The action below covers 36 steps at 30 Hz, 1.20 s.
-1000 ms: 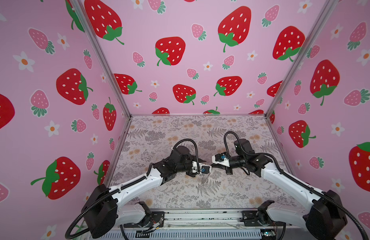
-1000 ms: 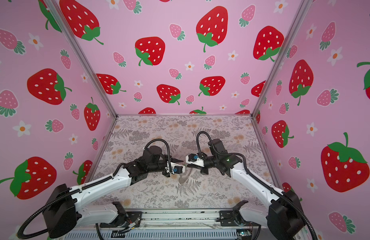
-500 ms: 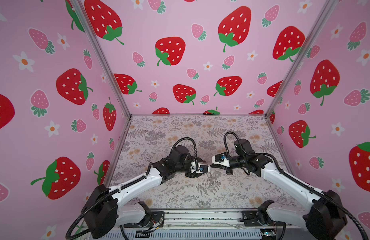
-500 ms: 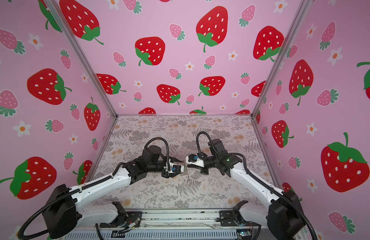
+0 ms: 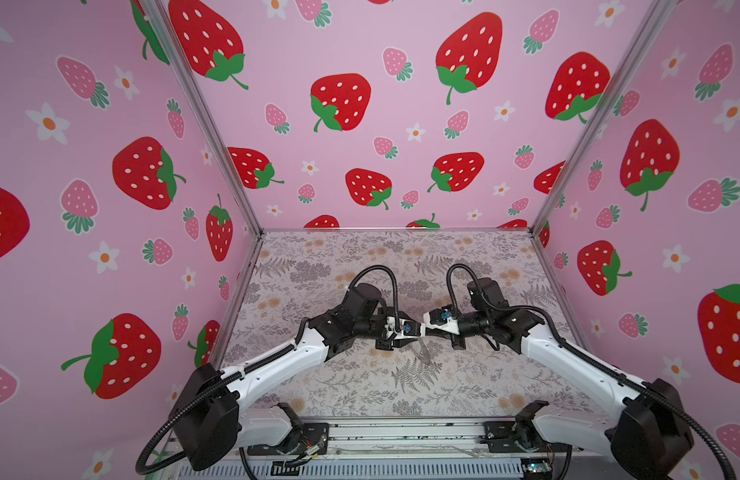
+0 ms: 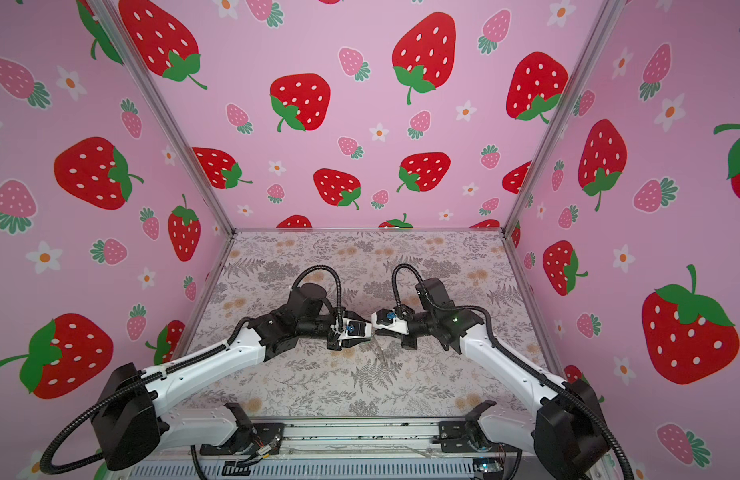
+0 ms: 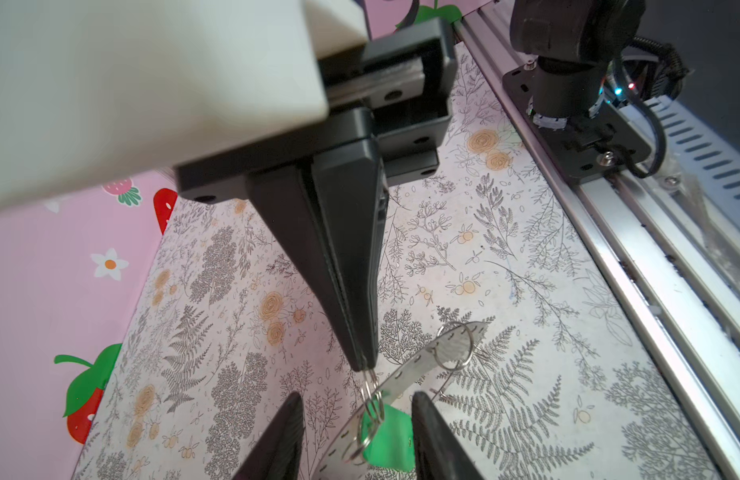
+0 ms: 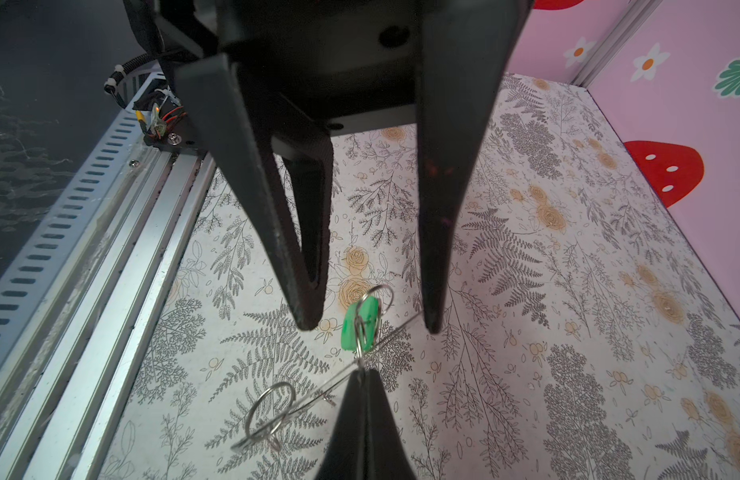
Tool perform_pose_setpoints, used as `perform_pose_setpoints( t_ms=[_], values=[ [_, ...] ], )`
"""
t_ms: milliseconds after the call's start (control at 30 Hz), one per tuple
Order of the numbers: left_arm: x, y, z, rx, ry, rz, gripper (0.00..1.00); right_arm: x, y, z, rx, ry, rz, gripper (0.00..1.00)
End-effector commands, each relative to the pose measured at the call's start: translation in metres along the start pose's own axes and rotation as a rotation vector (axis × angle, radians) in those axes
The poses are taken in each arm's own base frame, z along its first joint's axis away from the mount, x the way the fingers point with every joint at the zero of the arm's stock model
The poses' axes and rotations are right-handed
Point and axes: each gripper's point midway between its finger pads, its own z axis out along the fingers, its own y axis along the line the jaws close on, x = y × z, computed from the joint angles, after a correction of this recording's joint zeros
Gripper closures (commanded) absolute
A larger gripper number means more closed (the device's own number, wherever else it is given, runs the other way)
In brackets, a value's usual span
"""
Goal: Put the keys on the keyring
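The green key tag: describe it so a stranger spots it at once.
Over the middle of the floral table, the shut right gripper pinches the thin keyring. Just beyond its tip, between the open left gripper's fingers, sits the green key tag. It alone is bright green amid grey metal and black fingers.

The keyring (image 7: 405, 376) is thin, shiny metal (glinting along its edge); the tag (image 7: 391, 440) smooth green plastic. The table (image 7: 505, 266) looks matt, printed paper; the rail (image 7: 634, 249) brushed aluminium.
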Motion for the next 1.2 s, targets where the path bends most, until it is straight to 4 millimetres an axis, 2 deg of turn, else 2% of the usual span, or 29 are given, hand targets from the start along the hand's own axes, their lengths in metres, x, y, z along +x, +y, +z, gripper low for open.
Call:
perform_pose_setpoints(
  t_ms=[0, 200, 400, 633, 900, 1167],
  values=[
    [-0.015, 0.002, -0.003, 0.021, -0.038, -0.01, 0.56, -0.004, -0.001, -0.002, -0.002, -0.008, -0.016, 1.0],
    [-0.009, 0.002, 0.0, 0.017, -0.02, -0.022, 0.64, -0.006, -0.003, -0.003, 0.007, -0.011, -0.027, 1.0],
    [-0.003, 0.002, 0.004, 0.011, 0.008, -0.023, 0.67, -0.009, -0.005, -0.004, 0.019, -0.022, -0.039, 1.0],
    [-0.001, 0.001, 0.007, 0.017, 0.017, -0.031, 0.75, -0.01, -0.005, -0.006, 0.028, -0.024, -0.046, 1.0],
    [0.003, 0.004, 0.012, 0.011, 0.044, -0.037, 0.74, -0.013, -0.005, -0.009, 0.039, -0.029, -0.062, 1.0],
    [0.003, 0.006, 0.016, 0.011, 0.056, -0.042, 0.81, -0.012, -0.002, -0.008, 0.028, -0.031, -0.062, 1.0]
  ],
)
